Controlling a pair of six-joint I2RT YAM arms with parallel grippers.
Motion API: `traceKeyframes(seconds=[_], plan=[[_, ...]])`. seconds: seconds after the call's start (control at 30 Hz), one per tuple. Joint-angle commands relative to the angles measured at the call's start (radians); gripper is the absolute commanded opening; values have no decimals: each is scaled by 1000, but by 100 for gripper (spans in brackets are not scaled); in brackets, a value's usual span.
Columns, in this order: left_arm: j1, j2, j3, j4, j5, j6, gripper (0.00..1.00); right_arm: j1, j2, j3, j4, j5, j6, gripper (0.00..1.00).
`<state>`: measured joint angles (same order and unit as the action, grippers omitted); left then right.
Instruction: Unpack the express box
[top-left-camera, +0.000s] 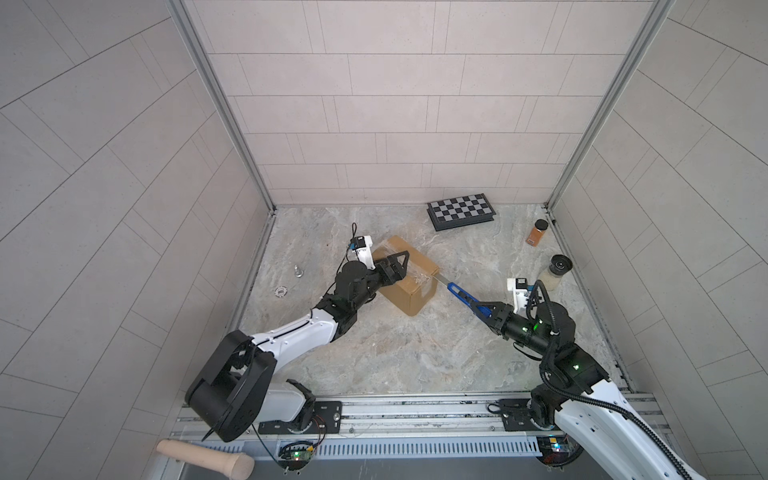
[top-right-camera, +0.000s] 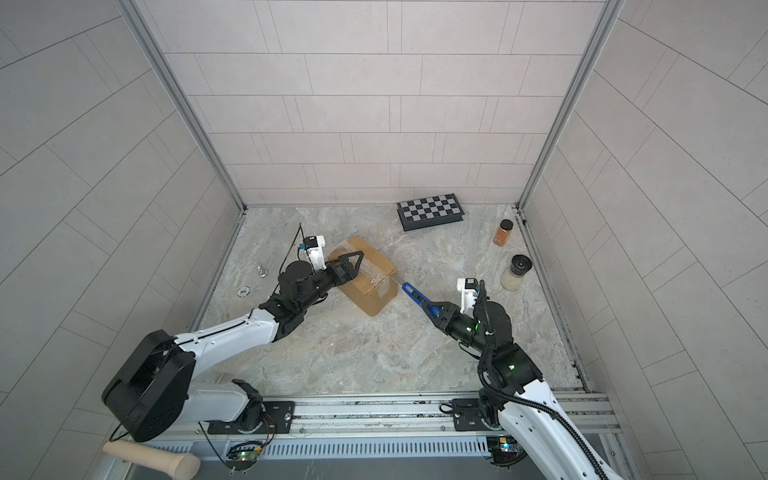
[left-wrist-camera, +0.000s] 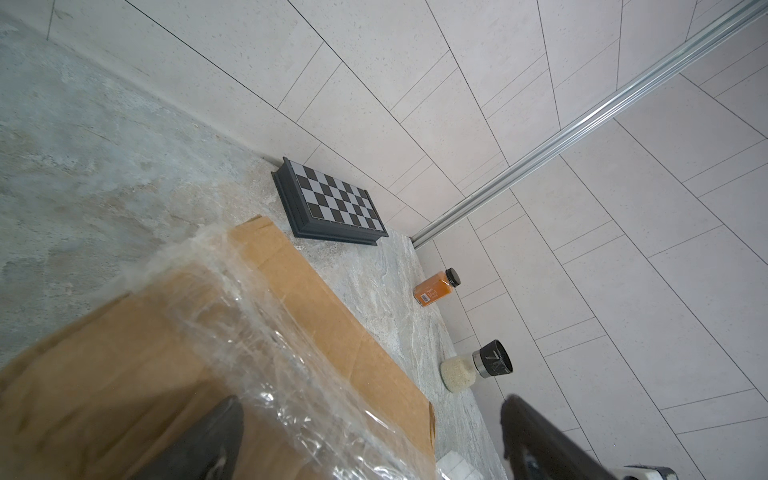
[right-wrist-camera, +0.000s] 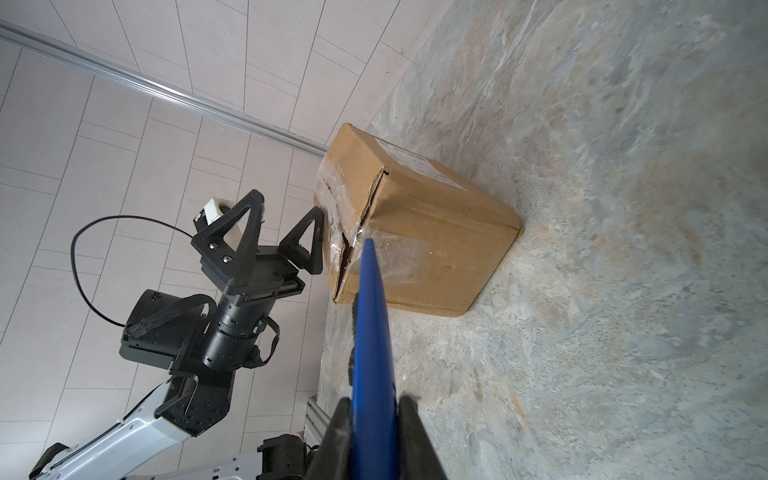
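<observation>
Left wrist view looks along the taped top of the small brown cardboard express box (left-wrist-camera: 324, 332), where one of the left arm's fingers (left-wrist-camera: 208, 440), black and triangular, lies on the clear tape. The right wrist view shows that pair spread wide and grasping nothing, the second finger clear of the top. The box sits on the grey marbled worktop (top-left-camera: 415, 353), a little left of the middle, between the two arms. At its right-hand end the blue-handled knife (top-left-camera: 461, 294) has its thin grey blade at the torn, taped seam. How deep it sits cannot be told. The right arm's fingers (right-wrist-camera: 415, 444) are clenched on the handle.

The step in hand looks like slitting the tape. The blade should ride shallow along the seam to spare the contents. Since the cut runs toward the left arm, the resting finger should bear down enough to stop the box sliding, and sit off the blade's line.

At far left a small metal stud (top-left-camera: 298, 271) and a round grey disc (top-left-camera: 281, 292) lie near the wall rail, well apart from the box. Bare worktop lies in front of the box. Behind it, the flat black-and-white checkered case (top-left-camera: 460, 210) is well apart. By the right wall stand an orange spice jar (top-left-camera: 538, 232) and a black-lidded jar of pale grains (top-left-camera: 555, 272), the latter near the right wrist, where a backward pull could knock it.
</observation>
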<state>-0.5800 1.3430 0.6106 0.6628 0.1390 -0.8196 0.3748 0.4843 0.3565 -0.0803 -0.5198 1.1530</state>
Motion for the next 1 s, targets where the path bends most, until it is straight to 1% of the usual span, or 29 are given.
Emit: traceKeyframes(seconds=[0.0,0.27,0.97], plan=[[3,29,-37,-71,18,-14,100,4,-10,46,6,-9,-8,0],[3,36,-38,-60,21,-20,100,4,-23,42,-9,-4,-10,0],[3,39,-37,-57,22,-23,100,4,-14,-18,52,-4,19,0]])
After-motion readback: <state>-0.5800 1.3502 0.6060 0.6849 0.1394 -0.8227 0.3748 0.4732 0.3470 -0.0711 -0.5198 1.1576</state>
